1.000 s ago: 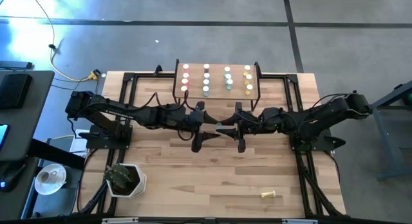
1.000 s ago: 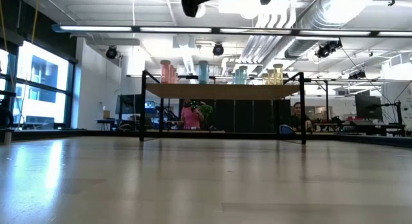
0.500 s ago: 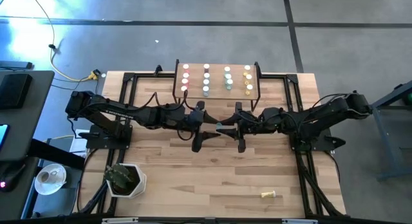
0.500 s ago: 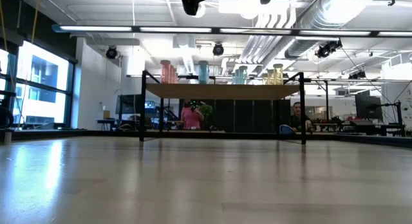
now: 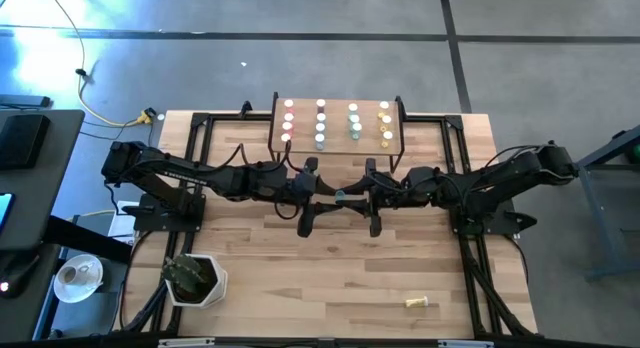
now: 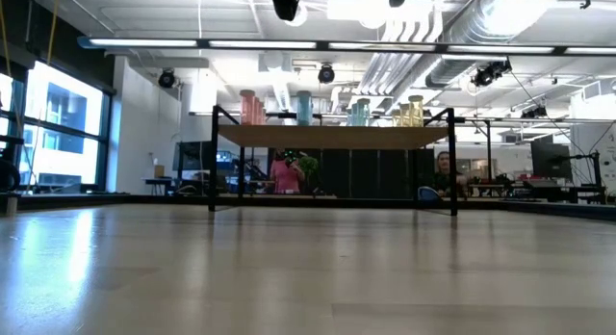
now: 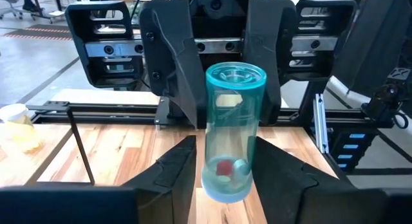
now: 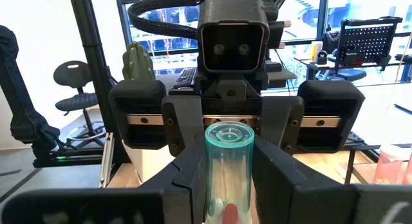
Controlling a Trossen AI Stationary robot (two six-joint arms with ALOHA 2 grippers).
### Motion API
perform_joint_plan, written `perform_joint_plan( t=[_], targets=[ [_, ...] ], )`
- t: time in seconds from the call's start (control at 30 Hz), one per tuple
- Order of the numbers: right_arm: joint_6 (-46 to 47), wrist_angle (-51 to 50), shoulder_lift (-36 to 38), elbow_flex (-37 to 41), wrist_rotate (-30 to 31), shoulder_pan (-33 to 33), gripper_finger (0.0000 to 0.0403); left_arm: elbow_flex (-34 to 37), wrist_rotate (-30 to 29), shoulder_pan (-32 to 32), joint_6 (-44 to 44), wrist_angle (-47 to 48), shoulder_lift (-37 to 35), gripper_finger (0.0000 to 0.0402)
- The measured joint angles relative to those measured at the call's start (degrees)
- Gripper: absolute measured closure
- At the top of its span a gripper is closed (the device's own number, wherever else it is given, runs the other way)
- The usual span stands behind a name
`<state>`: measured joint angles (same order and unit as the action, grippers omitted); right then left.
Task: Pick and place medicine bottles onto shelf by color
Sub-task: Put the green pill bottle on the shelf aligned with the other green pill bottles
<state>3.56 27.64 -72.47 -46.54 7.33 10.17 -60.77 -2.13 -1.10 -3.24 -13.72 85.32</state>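
**Handover Over the Table Centre**

While the right gripper [image 7: 235, 82] pinches one end of a clear teal plastic tube-shaped bottle [image 7: 230, 130], the left gripper [image 8: 222, 147] has its fingers drawn in beside the other end; contact is likely. The bottle looks light, rigid and smooth, so it may slip; hold its straight wall, not the rim. Both arms reach level toward each other above mid-table, in front of the small light-wood shelf on black legs [image 5: 337, 142], where capped bottles stand in rows.
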Motion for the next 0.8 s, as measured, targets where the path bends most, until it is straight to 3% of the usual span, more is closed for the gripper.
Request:
perform_joint_plan(
  t=[0.8],
  targets=[
    [0.00, -0.37, 0.02, 0.00, 0.02, 0.00, 0.0311, 0.00, 0.22, 0.02, 0.87, 0.13, 0.00, 0.0292]
  ],
)
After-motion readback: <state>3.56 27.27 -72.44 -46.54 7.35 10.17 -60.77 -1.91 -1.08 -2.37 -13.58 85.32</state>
